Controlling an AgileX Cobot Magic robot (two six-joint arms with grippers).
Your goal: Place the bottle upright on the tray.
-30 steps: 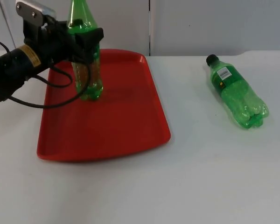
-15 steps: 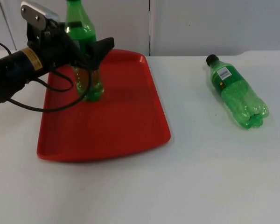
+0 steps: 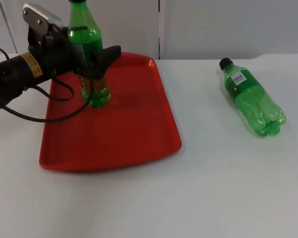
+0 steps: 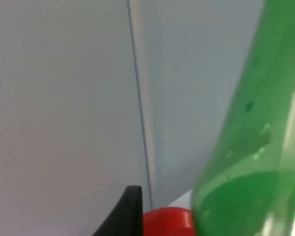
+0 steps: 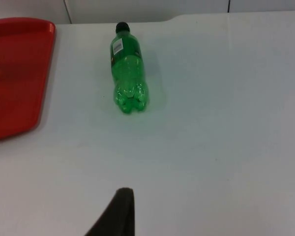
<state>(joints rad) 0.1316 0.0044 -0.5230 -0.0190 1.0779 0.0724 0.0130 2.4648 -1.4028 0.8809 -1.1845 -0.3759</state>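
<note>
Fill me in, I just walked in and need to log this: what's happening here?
The left gripper is open around a green bottle standing upright at the back of the red tray; its fingers look spread to either side of the bottle rather than clamped on it. A second bottle lies on its side on the white table to the right of the tray. The right arm waits, its wrist camera looking at that bottle.

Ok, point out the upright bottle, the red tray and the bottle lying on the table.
upright bottle point(image 3: 92, 94), top view, lower body below the left gripper.
red tray point(image 3: 134, 124), top view, bare floor.
lying bottle point(image 3: 251, 99), top view, mid body.
</note>
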